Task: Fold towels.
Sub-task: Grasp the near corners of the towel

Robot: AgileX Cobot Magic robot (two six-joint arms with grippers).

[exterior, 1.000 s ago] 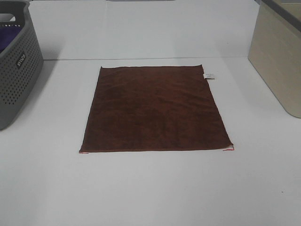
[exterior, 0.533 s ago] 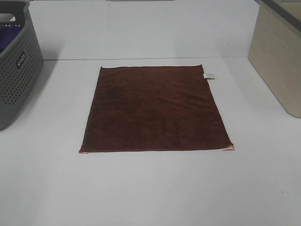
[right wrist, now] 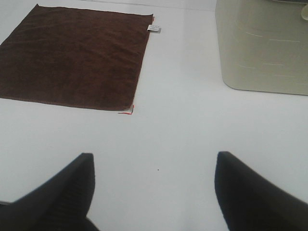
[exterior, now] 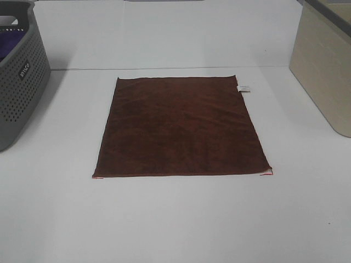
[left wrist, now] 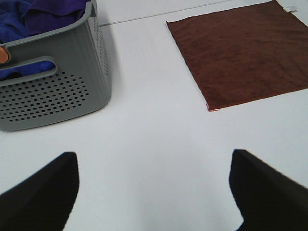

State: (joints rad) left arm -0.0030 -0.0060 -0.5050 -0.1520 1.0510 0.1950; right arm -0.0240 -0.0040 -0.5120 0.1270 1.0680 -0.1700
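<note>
Towel (exterior: 181,129) lies flat and fully spread at centre of the high view, white tag (exterior: 244,87) at its upper right corner. No fold is made, so the whole task looks left to do. All four edges lie exposed on bare table (exterior: 175,219), with grey basket (exterior: 16,71) upper left and beige bin (exterior: 326,71) upper right well apart. Left gripper (left wrist: 153,155) and right gripper (right wrist: 154,156) are spread wide and empty, short of the near corners.

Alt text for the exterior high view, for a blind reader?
A dark reddish-brown towel lies flat and unfolded on a white table, small white tag at its far right corner. A grey perforated basket stands at the left edge, a beige bin at the right.
</note>
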